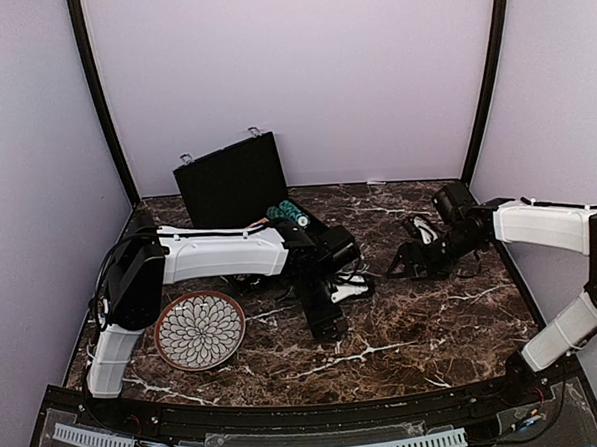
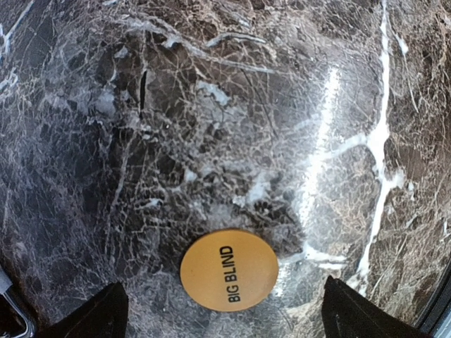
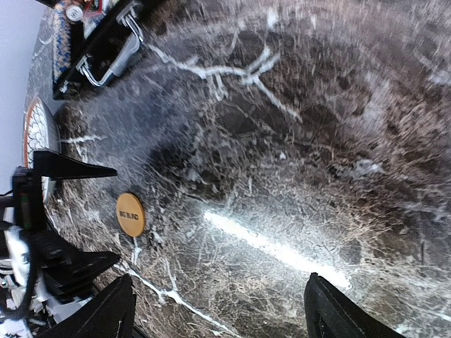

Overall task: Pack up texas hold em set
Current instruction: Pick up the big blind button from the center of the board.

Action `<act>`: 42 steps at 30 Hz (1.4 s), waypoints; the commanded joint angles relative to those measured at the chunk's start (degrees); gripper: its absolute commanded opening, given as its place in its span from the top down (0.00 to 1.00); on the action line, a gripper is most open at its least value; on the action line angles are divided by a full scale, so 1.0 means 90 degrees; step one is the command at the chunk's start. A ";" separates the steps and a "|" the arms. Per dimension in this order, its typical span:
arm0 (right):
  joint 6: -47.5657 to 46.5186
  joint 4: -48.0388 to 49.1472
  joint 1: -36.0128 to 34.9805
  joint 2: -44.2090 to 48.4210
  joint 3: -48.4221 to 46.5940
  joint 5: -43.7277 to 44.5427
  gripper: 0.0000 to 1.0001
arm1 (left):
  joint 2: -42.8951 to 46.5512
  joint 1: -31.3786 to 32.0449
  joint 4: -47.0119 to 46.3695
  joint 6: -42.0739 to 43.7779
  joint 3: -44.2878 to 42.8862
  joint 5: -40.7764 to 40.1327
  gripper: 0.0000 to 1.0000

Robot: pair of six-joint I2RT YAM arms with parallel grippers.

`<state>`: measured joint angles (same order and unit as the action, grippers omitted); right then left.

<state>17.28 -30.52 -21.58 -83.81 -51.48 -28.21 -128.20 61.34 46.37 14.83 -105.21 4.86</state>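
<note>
On the counter (image 2: 211, 105), in front of the open briefcase (image 1: 231, 182), the orange BIG BLIND button (image 2: 229, 270) lies between our left jaws, spread wide, grasping nothing; the right jaws hang released, empty; we judge button pickup in hand; next we must pinch its thin rim.

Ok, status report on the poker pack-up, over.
Left gripper open over orange Big Blind button, flat on table. Right gripper open, empty. Case open behind. Nothing in the way.
</note>
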 commanded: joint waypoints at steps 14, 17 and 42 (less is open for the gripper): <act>0.0239 -0.0358 0.0112 0.0599 -0.0442 0.0614 0.15 | -0.0077 -0.0029 0.0632 -0.0202 -0.0584 0.0088 0.03; 0.0178 -0.0435 0.0178 0.0531 -0.0596 0.0644 0.15 | -0.0198 -0.0029 0.0713 -0.0205 -0.0738 0.0104 0.06; -0.0268 -0.0237 0.0440 0.0217 -0.0486 0.0206 0.15 | -0.1376 0.0020 0.1990 -0.0310 -0.1778 0.0076 0.27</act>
<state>16.05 -34.26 -18.04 -81.19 -56.27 -25.30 -139.09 61.19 58.39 12.86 -120.95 4.62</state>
